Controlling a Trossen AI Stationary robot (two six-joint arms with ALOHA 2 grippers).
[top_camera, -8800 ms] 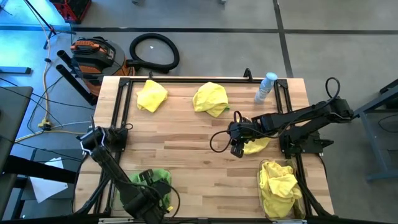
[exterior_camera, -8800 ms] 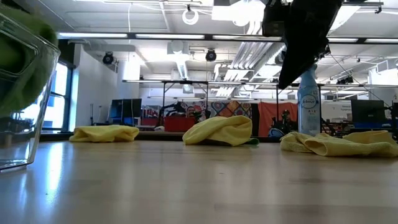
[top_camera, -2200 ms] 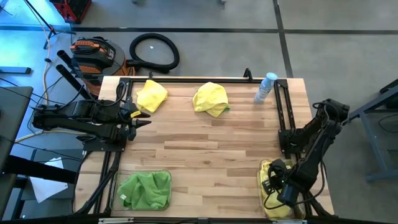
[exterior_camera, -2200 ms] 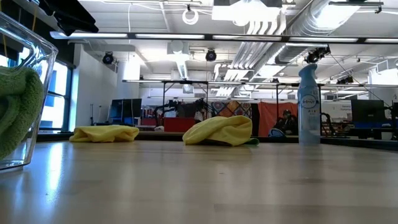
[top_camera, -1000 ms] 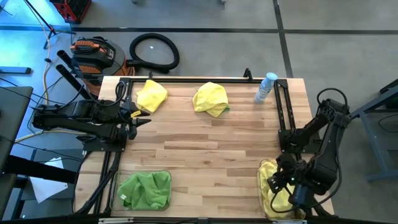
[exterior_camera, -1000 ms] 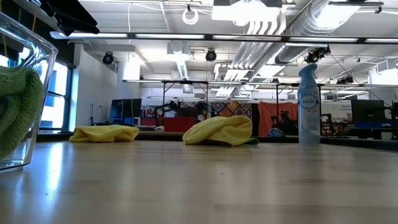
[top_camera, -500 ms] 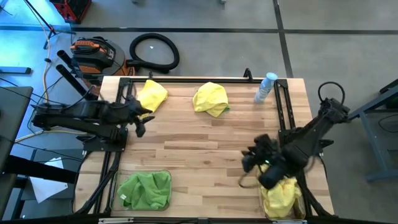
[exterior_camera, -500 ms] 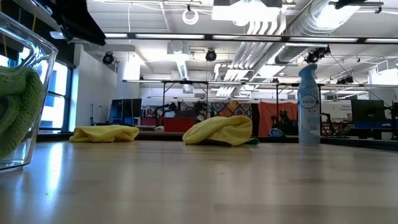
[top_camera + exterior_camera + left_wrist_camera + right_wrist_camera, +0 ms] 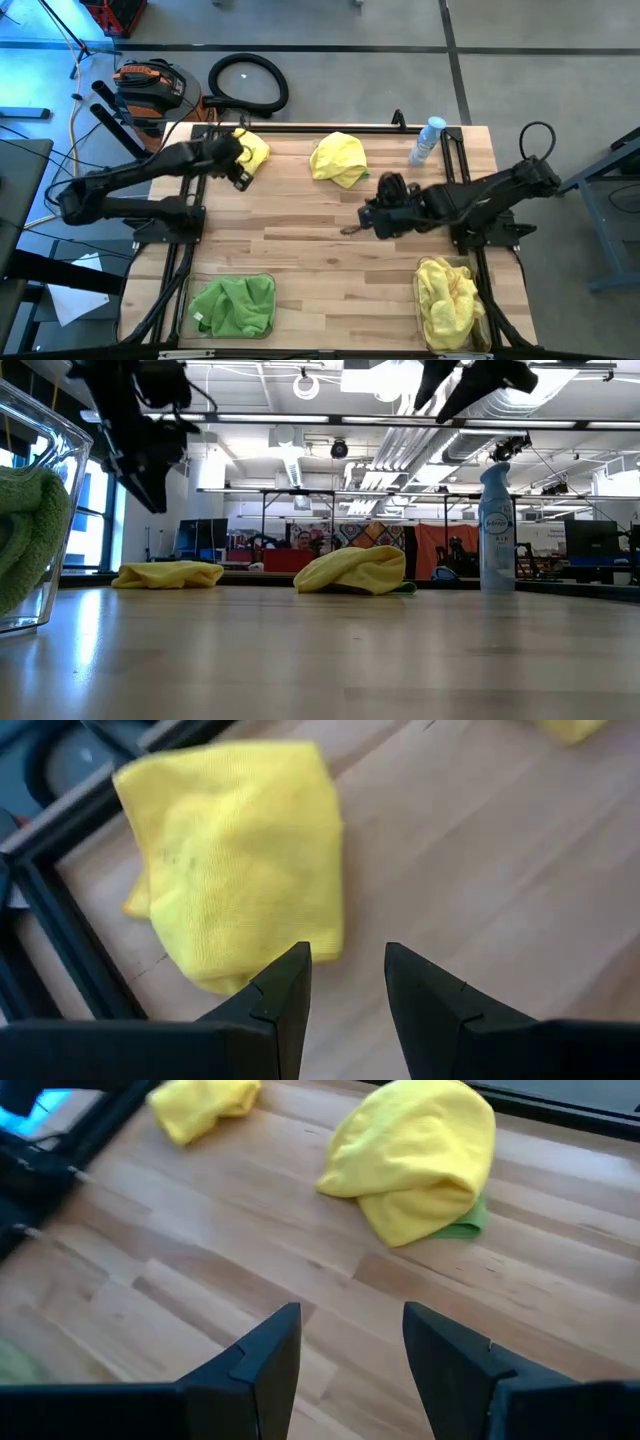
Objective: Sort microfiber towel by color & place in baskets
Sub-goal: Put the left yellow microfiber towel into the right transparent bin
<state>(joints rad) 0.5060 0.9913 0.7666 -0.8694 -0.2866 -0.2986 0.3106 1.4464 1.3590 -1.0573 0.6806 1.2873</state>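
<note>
Two yellow towels remain loose at the tabletop's (image 9: 330,215) far edge. Left gripper (image 9: 345,982), fingers spread, empty, hovers beside the corner towel (image 9: 252,152). Right gripper (image 9: 350,1345), spread, empty, faces the middle towel (image 9: 339,158), green cloth (image 9: 462,1229) beneath. Advice: descend centred, pinch one layer.

The wooden desk (image 9: 300,240) carries two loose yellow towels (image 9: 338,158), a spray bottle (image 9: 427,140) and two clear baskets (image 9: 232,307) holding towels.

Two yellow towels (image 9: 168,574), perhaps green beneath.
</note>
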